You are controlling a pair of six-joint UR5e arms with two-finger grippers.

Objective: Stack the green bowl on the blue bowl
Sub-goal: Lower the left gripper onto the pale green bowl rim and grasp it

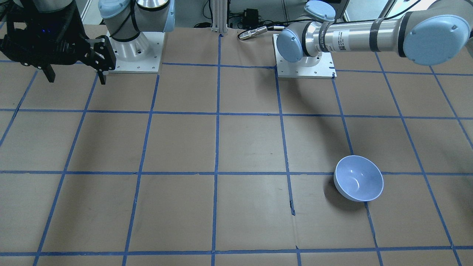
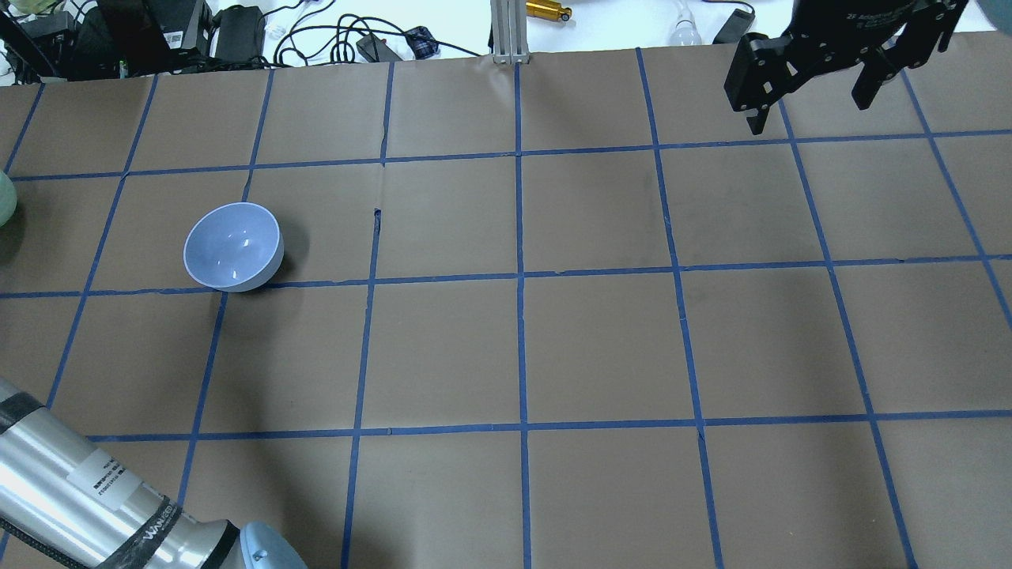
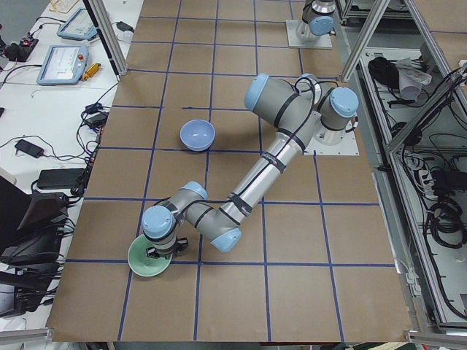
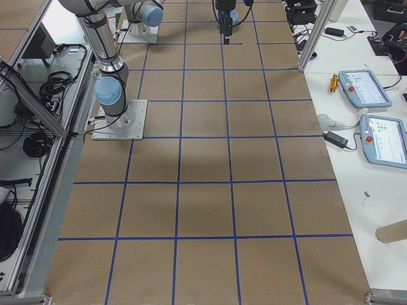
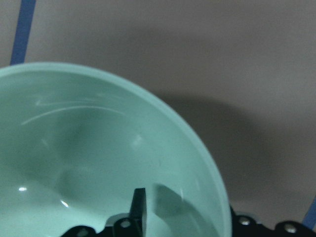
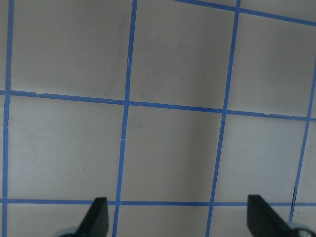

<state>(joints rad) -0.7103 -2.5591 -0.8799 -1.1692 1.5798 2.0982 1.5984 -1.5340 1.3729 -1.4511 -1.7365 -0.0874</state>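
The green bowl (image 3: 146,260) sits near the table's end on my left; only a sliver of it (image 2: 2,197) shows at the overhead view's left edge. My left gripper (image 3: 159,251) is at its rim. In the left wrist view one finger (image 5: 139,210) is inside the green bowl (image 5: 98,148); the other is hidden outside the wall, and the gripper is still closing on the wall. The blue bowl (image 1: 358,178) (image 2: 233,246) (image 3: 198,134) stands upright and empty, about two grid squares away. My right gripper (image 2: 810,107) (image 6: 180,219) is open and empty, high over the far right.
Brown paper with a blue tape grid (image 2: 520,276) covers the table. My left arm's forearm (image 2: 71,490) crosses the near left corner. Cables and devices (image 2: 237,32) lie beyond the far edge. Tablets (image 4: 365,89) lie on a side bench.
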